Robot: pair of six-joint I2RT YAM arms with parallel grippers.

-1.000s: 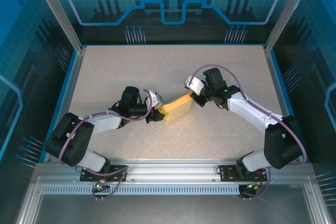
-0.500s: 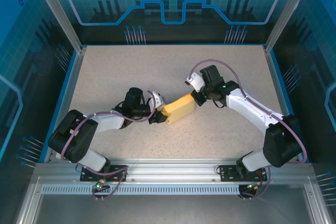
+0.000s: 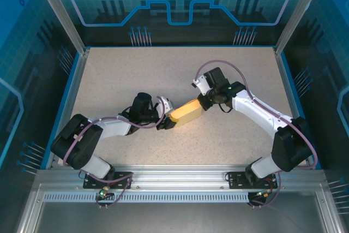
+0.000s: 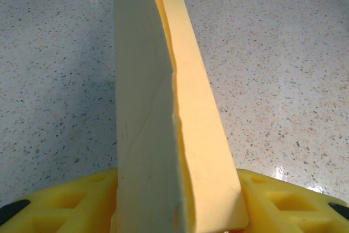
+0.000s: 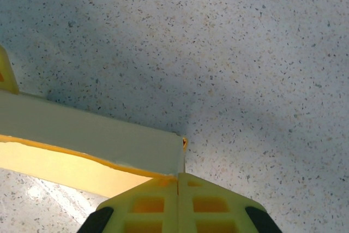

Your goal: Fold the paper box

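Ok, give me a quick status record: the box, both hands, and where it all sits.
item: paper box, pale yellow, not folded flat
position: near the middle of the table, spanning between the two hands
left hand: fingers on either side of the box's left end, apparently touching it
right hand: shut, pinching the box's right corner

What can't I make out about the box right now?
Top external: flaps of the paper box too small; ends hidden by left gripper and right gripper.
Left wrist: whether the fingers press the box, cut off by the bottom edge.
Right wrist: whether a flap is pinched, hidden behind the shut fingertips.
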